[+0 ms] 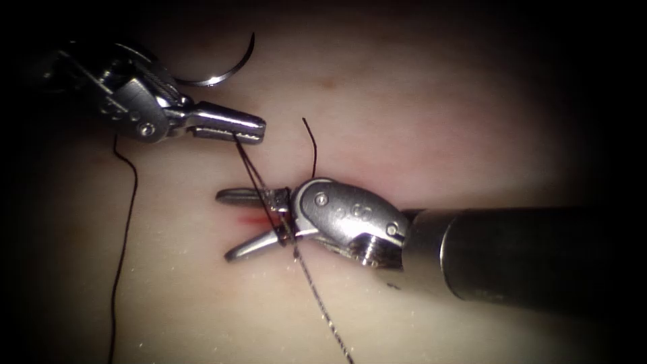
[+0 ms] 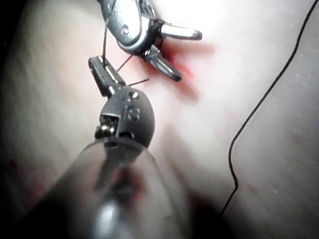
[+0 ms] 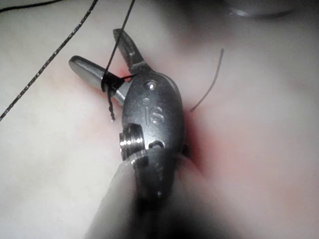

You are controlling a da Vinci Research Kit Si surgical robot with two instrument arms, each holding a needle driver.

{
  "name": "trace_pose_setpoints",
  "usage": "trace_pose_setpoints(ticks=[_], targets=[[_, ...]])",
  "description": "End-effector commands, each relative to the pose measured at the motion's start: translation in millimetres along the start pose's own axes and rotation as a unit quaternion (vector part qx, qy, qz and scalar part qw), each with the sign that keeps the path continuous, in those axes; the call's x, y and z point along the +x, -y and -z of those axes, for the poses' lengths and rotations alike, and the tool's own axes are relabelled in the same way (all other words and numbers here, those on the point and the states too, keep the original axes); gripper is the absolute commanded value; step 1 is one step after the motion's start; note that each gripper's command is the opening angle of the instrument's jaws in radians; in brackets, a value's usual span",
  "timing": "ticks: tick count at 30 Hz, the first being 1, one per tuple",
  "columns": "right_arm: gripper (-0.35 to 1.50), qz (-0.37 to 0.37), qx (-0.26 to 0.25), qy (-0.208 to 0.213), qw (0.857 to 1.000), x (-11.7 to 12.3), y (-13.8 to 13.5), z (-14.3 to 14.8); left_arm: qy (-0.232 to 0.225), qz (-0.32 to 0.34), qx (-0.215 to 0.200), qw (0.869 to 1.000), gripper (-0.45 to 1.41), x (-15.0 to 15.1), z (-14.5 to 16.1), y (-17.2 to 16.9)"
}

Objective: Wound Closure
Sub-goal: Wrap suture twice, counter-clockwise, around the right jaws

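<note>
My left tool (image 1: 258, 128) sits up and left of the cut, jaws shut on the thread (image 1: 251, 168), which runs taut down to my right tool (image 1: 226, 226). The right tool's jaws stand open over the cut, with the thread looped around them near the hinge (image 1: 280, 219); they hold nothing. The curved needle (image 1: 226, 73) lies free on the tissue (image 1: 438, 121) beyond the left tool, one end hidden behind it. In the left wrist view, the left tool (image 2: 98, 63) clamps the thread. In the right wrist view, the loop (image 3: 107, 82) wraps the open right tool (image 3: 97, 48).
Red fluid (image 1: 253, 221) marks the cut between the right tool's jaws. A short thread tail (image 1: 310, 141) stands up behind the right tool. One long strand (image 1: 125, 236) trails down the tissue at the left; another (image 1: 323, 313) runs down toward the front edge.
</note>
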Motion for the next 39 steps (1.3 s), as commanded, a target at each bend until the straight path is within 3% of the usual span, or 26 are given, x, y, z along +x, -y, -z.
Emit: trace_pose_setpoints(ticks=[1, 9, 22, 35, 39], targets=[[0.71, 0.001, 0.005, -0.001, 1.0, -0.5, 0.0, -0.7, -0.004, 0.001, 0.0, 1.0, -0.45, -0.7, -0.6, -0.4], [0.63, -0.008, 0.027, -0.017, 0.999, -0.5, 0.7, -0.4, -0.023, 0.015, -0.001, 1.0, -0.45, -3.4, -0.5, -2.0], [0.51, -0.038, 0.065, -0.109, 0.991, 0.2, 1.2, 0.6, -0.023, 0.036, -0.011, 0.999, -0.45, -6.6, 1.0, -7.0], [0.51, -0.063, 0.018, -0.216, 0.974, 2.6, -0.5, 2.9, -0.018, 0.048, -0.015, 0.999, -0.45, -4.3, 0.9, -11.4], [0.51, -0.07, -0.003, -0.226, 0.972, 2.9, -0.8, 3.7, -0.009, 0.044, -0.014, 0.999, -0.45, -3.4, 0.7, -12.6]])
